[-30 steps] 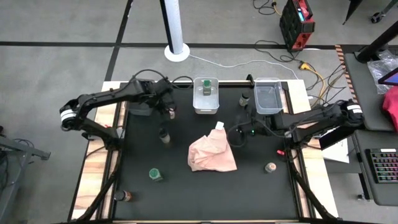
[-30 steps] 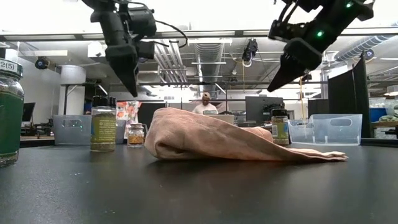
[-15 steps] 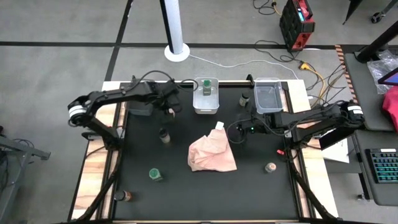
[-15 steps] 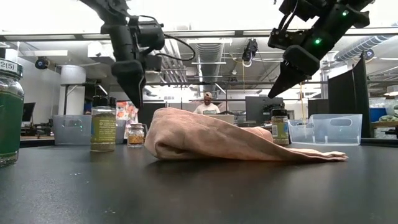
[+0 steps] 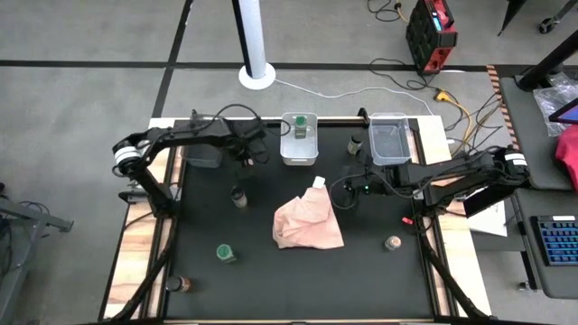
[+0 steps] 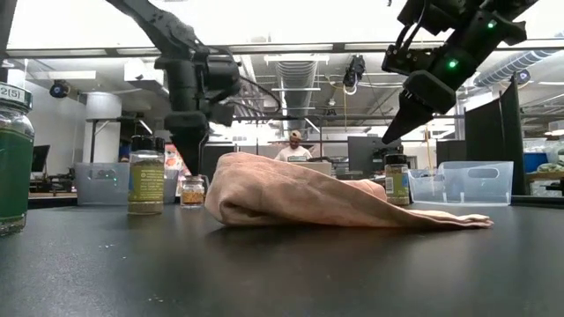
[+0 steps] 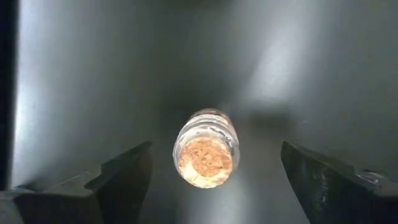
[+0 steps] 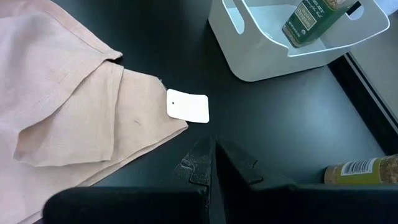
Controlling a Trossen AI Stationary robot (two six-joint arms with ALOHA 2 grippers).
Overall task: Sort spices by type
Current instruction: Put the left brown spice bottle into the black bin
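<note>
From above, the left gripper (image 5: 249, 159) hangs near the table's (image 5: 379, 280) far left part, just over a small orange-filled jar (image 5: 250, 164). A dark-lidded jar (image 5: 238, 196) stands nearer the middle, a green-lidded jar (image 5: 225, 254) toward the near left, and another jar (image 5: 183, 284) at the near left corner. A tan-lidded jar (image 5: 392, 244) sits near the right edge. At the far edge, a bin (image 5: 299, 153) holds a green jar (image 5: 299, 127), an empty bin (image 5: 389, 140) stands to its right, and a jar (image 5: 355, 143) stands between them. The pink cloth (image 5: 309, 222) lies mid-table; the right gripper (image 5: 341, 190) hovers beside its far right corner.

At table height, the left gripper (image 6: 189, 151) hangs above the orange jar (image 6: 192, 190), beside a taller jar (image 6: 146, 181).

The left wrist camera looks down on the orange jar (image 7: 206, 149), which stands between the spread fingers (image 7: 124, 177) untouched.

In the right wrist camera, the right gripper's fingers (image 8: 200, 163) are pressed together, holding nothing, near the cloth's white tag (image 8: 187, 106).
</note>
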